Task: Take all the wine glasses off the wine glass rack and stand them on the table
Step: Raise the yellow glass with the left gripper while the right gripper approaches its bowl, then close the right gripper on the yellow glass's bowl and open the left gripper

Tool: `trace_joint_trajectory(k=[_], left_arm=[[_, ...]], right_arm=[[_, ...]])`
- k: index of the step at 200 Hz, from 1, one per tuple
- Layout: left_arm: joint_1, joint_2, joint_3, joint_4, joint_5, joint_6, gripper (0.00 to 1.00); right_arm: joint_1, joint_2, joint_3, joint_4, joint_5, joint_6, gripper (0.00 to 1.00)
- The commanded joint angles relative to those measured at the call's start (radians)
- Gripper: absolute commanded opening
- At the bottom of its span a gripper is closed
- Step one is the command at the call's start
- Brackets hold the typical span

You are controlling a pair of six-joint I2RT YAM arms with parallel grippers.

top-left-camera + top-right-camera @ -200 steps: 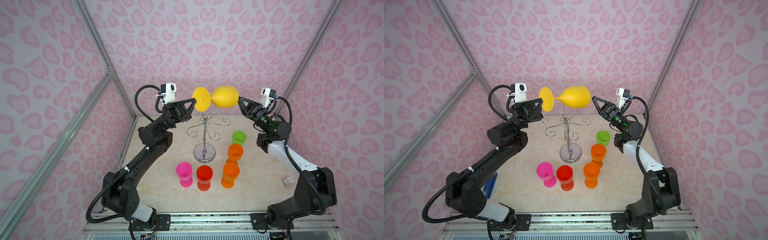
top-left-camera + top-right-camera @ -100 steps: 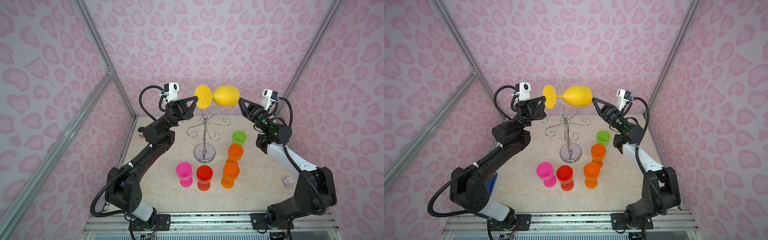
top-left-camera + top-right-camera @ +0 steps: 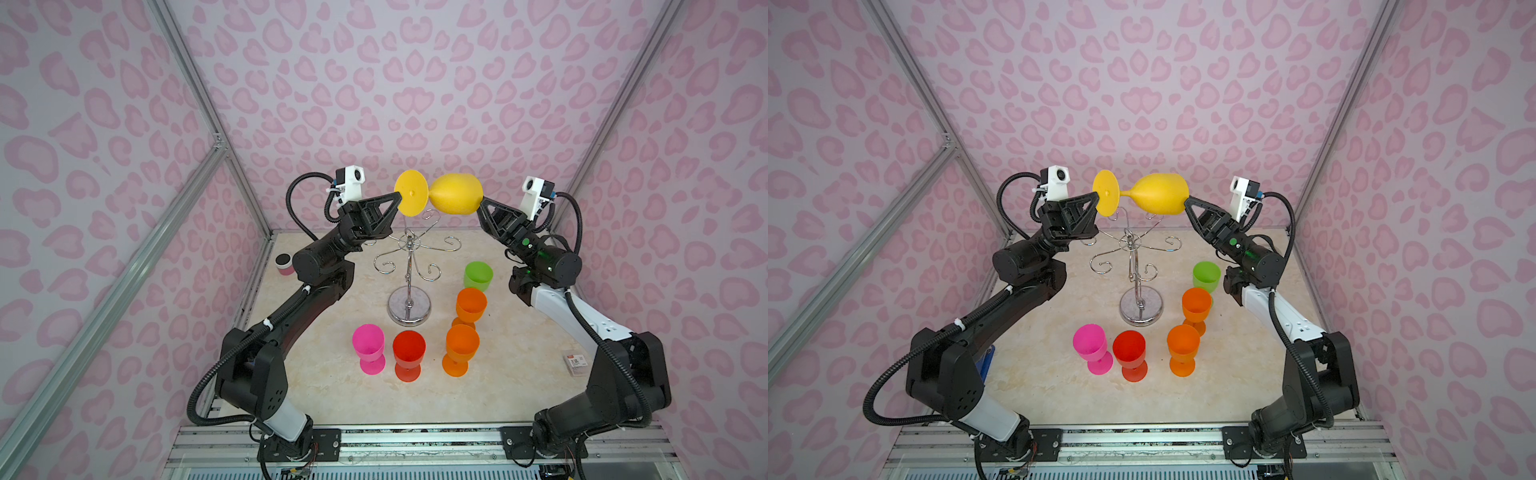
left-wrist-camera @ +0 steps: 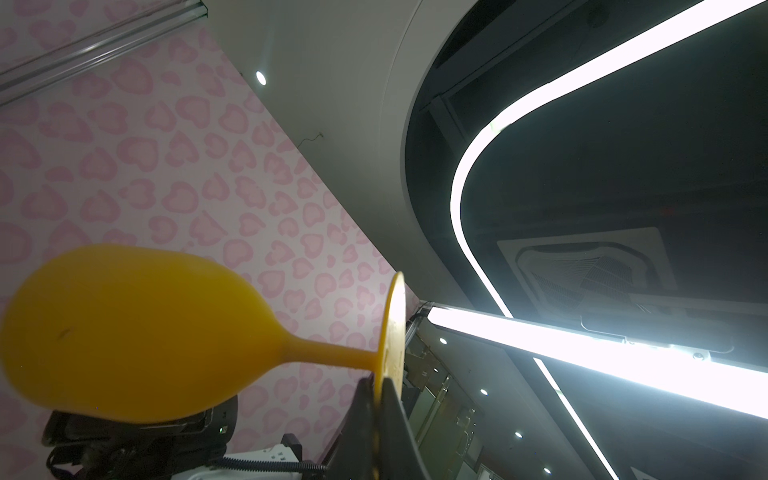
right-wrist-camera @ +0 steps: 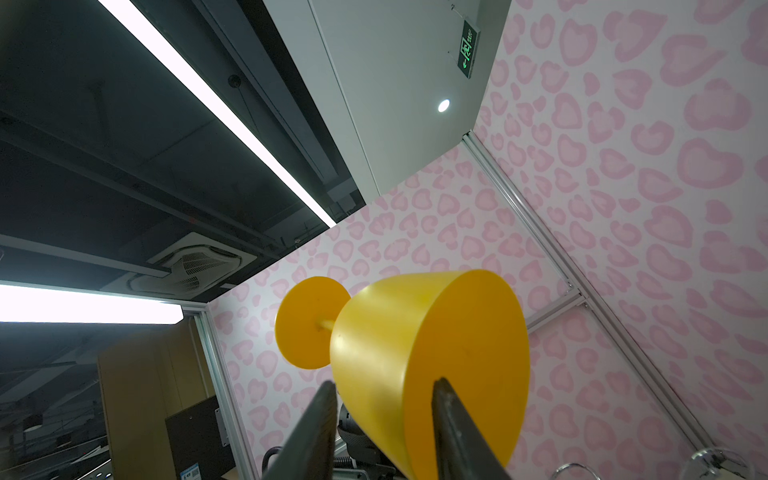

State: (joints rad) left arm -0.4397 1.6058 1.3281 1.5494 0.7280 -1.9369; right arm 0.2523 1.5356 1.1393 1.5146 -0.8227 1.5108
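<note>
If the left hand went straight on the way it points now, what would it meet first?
The yellow wine glass: the left hand is shut on its foot. Past that, probably only the pink wall behind, though depth is unclear.

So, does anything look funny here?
Yes: the yellow wine glass lies sideways in the air above the rack, its foot pinched by the left claw and its bowl's rim between the open fingers of the right claw.

We spot a green hanging exit sign [image 5: 468, 52] in the right wrist view: green arrow, running figure, characters illegible. Lower right, the small white box's [image 3: 575, 362] red label is unreadable.
</note>
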Motion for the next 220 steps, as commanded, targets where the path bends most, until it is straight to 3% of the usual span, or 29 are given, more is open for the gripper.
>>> trace_joint_trajectory(k=[1,139,220], left_arm=[[-0.005,0.011,0.011,0.046,-0.021,-0.012,0.02],[-0.025,0.077,0.009,0.046,-0.143,-0.16,0.03],[-0.034,0.062,-0.026,0.046,-0.18,-0.162,0.23]], right_arm=[[0.01,0.008,0.01,0.034,-0.022,0.002,0.38],[0.026,-0.032,-0.024,0.044,-0.048,-0.009,0.14],[0.025,-0.046,-0.01,0.044,-0.02,0.006,0.0]])
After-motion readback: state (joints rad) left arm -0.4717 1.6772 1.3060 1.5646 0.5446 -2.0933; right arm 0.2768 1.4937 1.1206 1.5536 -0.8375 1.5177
